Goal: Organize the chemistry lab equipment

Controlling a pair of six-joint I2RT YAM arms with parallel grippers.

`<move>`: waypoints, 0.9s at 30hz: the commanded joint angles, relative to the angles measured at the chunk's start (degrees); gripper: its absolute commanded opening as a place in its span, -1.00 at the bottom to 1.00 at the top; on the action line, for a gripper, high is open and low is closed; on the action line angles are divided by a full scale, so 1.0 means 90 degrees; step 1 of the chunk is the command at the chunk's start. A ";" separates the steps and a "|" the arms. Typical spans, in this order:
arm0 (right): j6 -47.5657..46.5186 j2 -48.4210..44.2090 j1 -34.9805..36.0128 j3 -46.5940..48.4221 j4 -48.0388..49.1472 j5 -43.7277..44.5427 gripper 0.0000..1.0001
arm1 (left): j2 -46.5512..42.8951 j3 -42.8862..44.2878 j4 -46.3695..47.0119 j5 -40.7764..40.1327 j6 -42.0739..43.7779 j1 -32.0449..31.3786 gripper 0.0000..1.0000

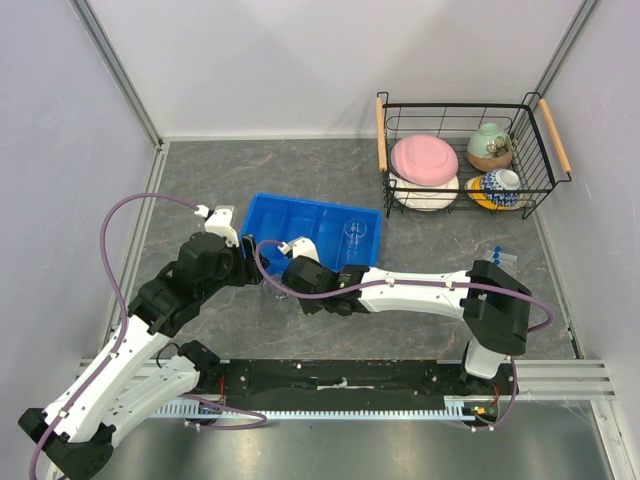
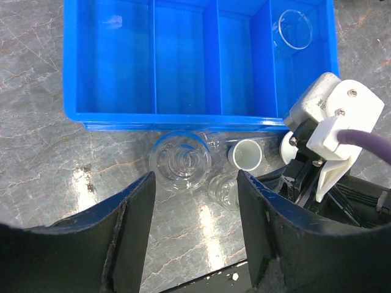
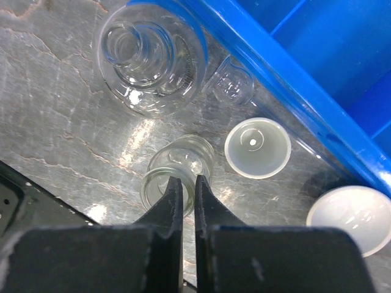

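Two white dishes (image 3: 257,147), one flask (image 3: 149,58)

beaker (image 2: 292,28) in tray (image 2: 183,119) rightmost compartment; flask (image 2: 180,162), dish (image 2: 245,154) on table (image 2: 36,159) before tray.

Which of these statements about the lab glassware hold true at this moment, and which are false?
1. The blue tray holds one clear beaker, in an end compartment. True.
2. The flask sits inside the tray. False: it stands on the table, just outside the tray's near wall.
3. The left gripper is open and holds nothing. True.
4. The pink plate lies on the table beside the tray. False: it is in the wire basket.
5. The right gripper has its jaws nearly together on the small beaker. True.
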 commanded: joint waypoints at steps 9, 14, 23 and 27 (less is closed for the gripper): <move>0.0246 -0.0270 0.0164 -0.0076 0.0061 -0.0091 -1.00 | -0.0041 0.0090 0.0049 -0.0075 -0.0080 -0.0012 0.26; 0.0353 -0.0767 0.0359 0.0129 -0.0232 0.0123 -1.00 | -0.0051 0.0080 0.0049 -0.0075 -0.0080 -0.0012 0.26; 0.0432 -0.1851 0.0564 0.0549 -0.1081 0.1099 -1.00 | -0.0080 0.0080 0.0059 -0.0084 -0.0090 -0.0012 0.27; 0.0364 -0.2145 0.0516 0.0773 -0.1628 0.1783 -1.00 | -0.0080 0.0080 0.0059 -0.0075 -0.0100 -0.0012 0.27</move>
